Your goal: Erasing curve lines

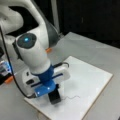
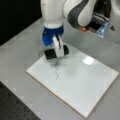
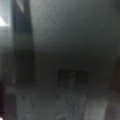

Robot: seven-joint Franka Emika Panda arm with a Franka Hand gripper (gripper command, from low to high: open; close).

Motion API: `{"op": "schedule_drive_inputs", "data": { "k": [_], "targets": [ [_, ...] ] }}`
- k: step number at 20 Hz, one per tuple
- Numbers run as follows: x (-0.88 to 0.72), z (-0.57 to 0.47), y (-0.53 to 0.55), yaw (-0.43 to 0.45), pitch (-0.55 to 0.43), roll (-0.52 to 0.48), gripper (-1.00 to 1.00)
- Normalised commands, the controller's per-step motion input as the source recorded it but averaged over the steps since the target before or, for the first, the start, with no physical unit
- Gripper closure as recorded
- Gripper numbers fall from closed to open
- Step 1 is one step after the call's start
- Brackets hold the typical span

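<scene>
A small black rectangular eraser block [image 2: 56, 53] is being pinched between the pressed-in fingers of the white and blue gripper [image 2: 57, 51], which is being held low over the flat white rectangular board [image 2: 82, 82] lying on the grey table [image 2: 20, 55]. In a front view the block [image 1: 55, 97] is being kept near the middle of the board's [image 1: 87, 82] left edge, with the thin dark wavy curve lines [image 1: 72, 97] running off at three o'clock from it, just beside it and apparently untouched. In a front view the same stroke [image 2: 57, 71] is being shown at six o'clock from the block, on the board's left half (a faint grey smudge is lying around its upper end). In the wrist view only a dark rectangular shape [image 3: 73, 76] is being made out against grey blur.

Judged from here, the stroke could be missed if the block is being carried slightly above the surface, and ink could be smeared rather than lifted if it is being pressed unevenly. The unclamped board could also be pushed across the table.
</scene>
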Motion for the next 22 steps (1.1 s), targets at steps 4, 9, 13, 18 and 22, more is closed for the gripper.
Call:
{"op": "schedule_drive_inputs", "data": {
  "k": [4,9,13,18,22],
  "targets": [
    [0.02,-0.13,-0.09,0.037,-0.140,0.145,1.00],
    [0.04,-0.11,-0.07,-0.008,-0.100,0.117,1.00],
    [0.04,-0.09,-0.02,-0.042,-0.073,0.087,1.00],
    [0.02,-0.08,-0.05,-0.041,-0.082,0.059,1.00],
    [-0.04,-0.09,-0.10,-0.051,-0.090,0.040,1.00]
  ]
}}
